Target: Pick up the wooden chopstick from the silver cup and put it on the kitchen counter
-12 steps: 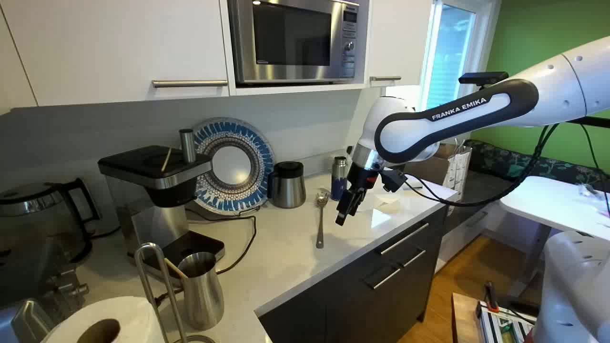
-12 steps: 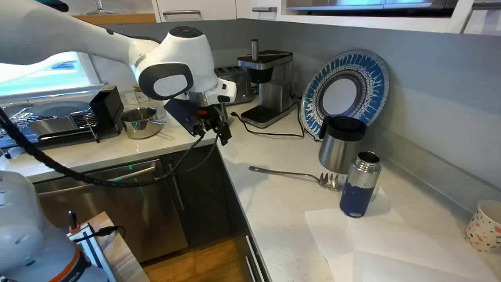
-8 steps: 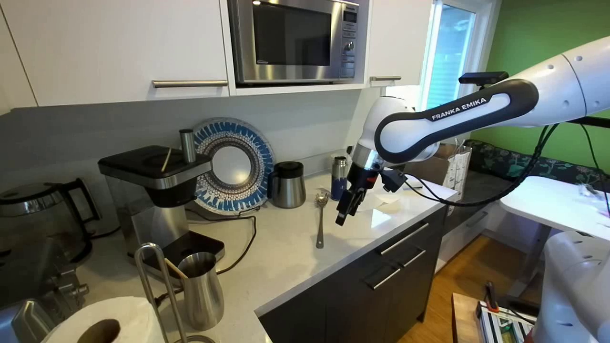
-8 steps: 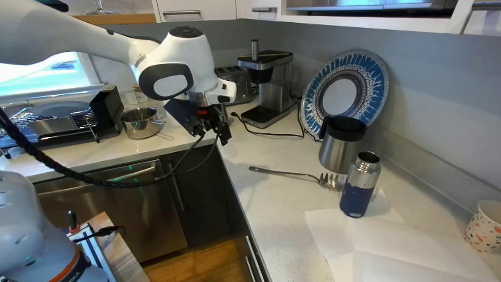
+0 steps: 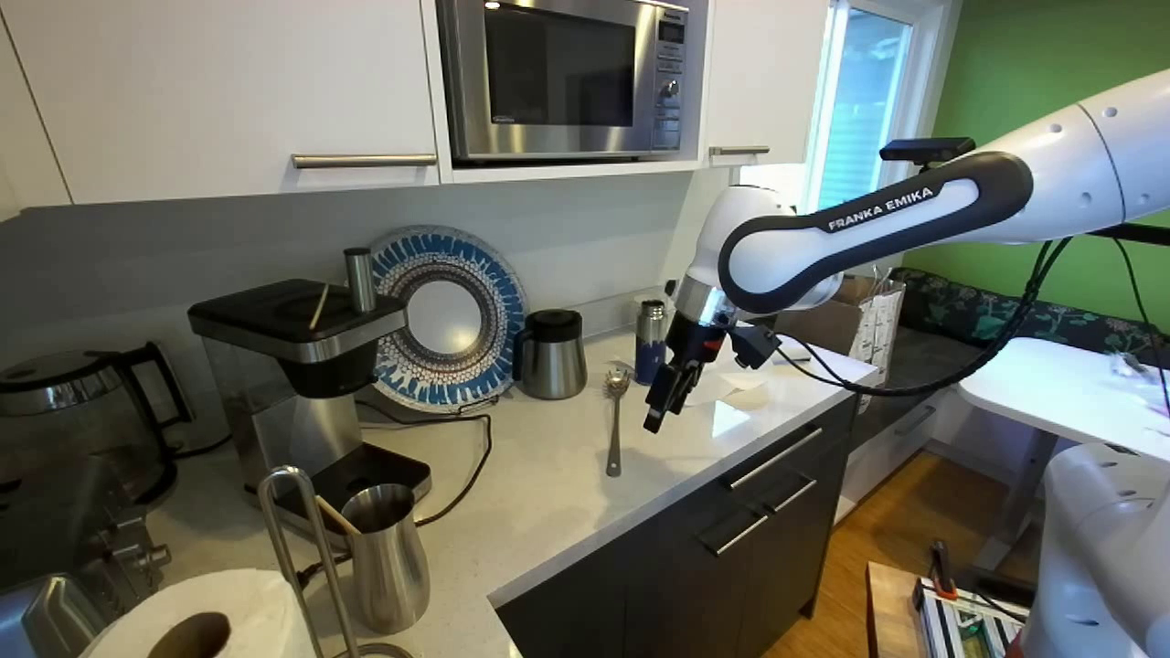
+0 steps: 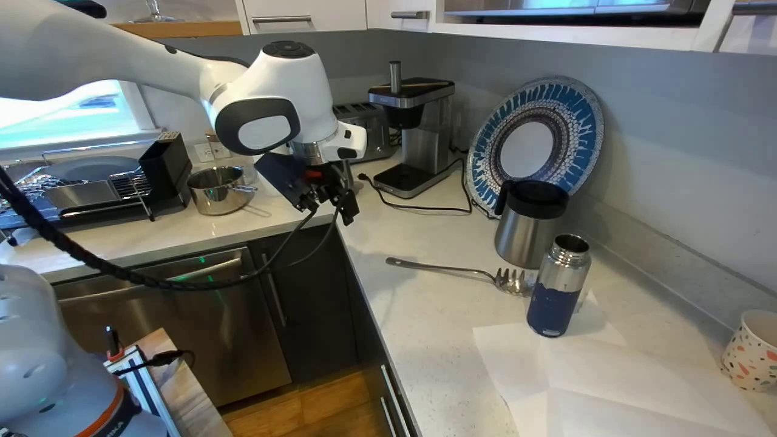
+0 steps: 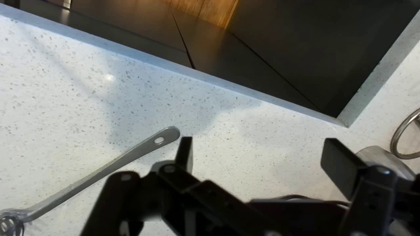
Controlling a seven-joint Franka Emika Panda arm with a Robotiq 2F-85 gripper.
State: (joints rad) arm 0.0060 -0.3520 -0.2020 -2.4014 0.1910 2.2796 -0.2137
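In the rounded silver cup (image 5: pixel 390 571) leans a wooden chopstick (image 5: pixel 338 515).

Catching only the upper stretch of the wooden chopstick (image 5: pixel 338 515) in an exterior view, lost from sight inside the silver cup (image 5: pixel 391 567), and getting the paper roll (image 5: pixel 249 610) sliced by the bottom edge, the microwave (image 5: pixel 559 78) by the top. Over in the wrist view, seeing just part of that cup behind the gripper (image 7: pixel 262 159), and the serving fork (image 7: pixel 95 177) trimmed at the lower-left corner. And in an exterior view, finding the speckled cup (image 6: pixel 750 355) chopped by the right edge!
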